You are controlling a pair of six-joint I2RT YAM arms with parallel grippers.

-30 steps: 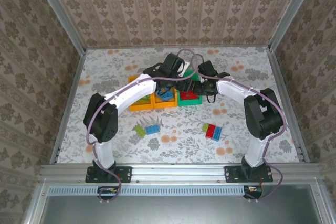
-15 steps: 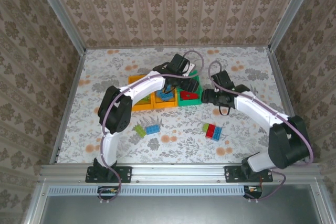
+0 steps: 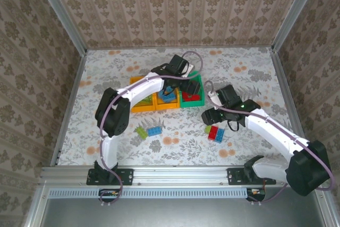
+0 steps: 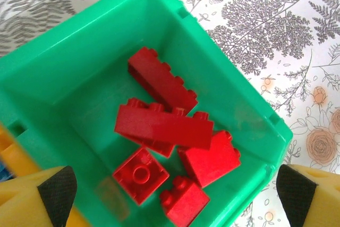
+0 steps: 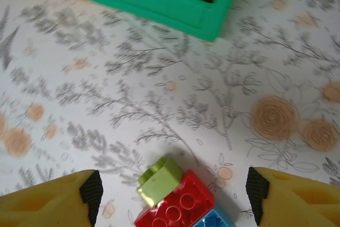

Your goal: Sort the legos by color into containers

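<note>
Left gripper [image 4: 172,192]: fingers [image 4: 53,190] spread wide, nothing in them. You're hanging right over the green bin [image 4: 249,126], one finger by its left wall and the other past its right corner, over the table [image 3: 249,73]. About five red bricks [image 4: 164,126] lie loose on the bin floor, some overlapping.

Right gripper [image 5: 171,195]: fingers [image 5: 87,192] apart too, empty. Below and between them sits a lime brick [image 5: 162,179] touching a red brick [image 5: 178,208], with a blue brick [image 5: 212,220] just beside, cut off by the bottom edge. The green bin's corner is well apart from this cluster, with bare table between.

From the top view, the green bin ends the row on the right, touching the orange bins [image 3: 142,106]. The middle one holds blue bricks [image 3: 169,95]. A lime-and-blue pair [image 3: 149,131] lies in front of the orange bins, near your left arm.

You have open table right of the green bin out to the side rail [image 3: 289,104], and behind the bins to the back wall.
</note>
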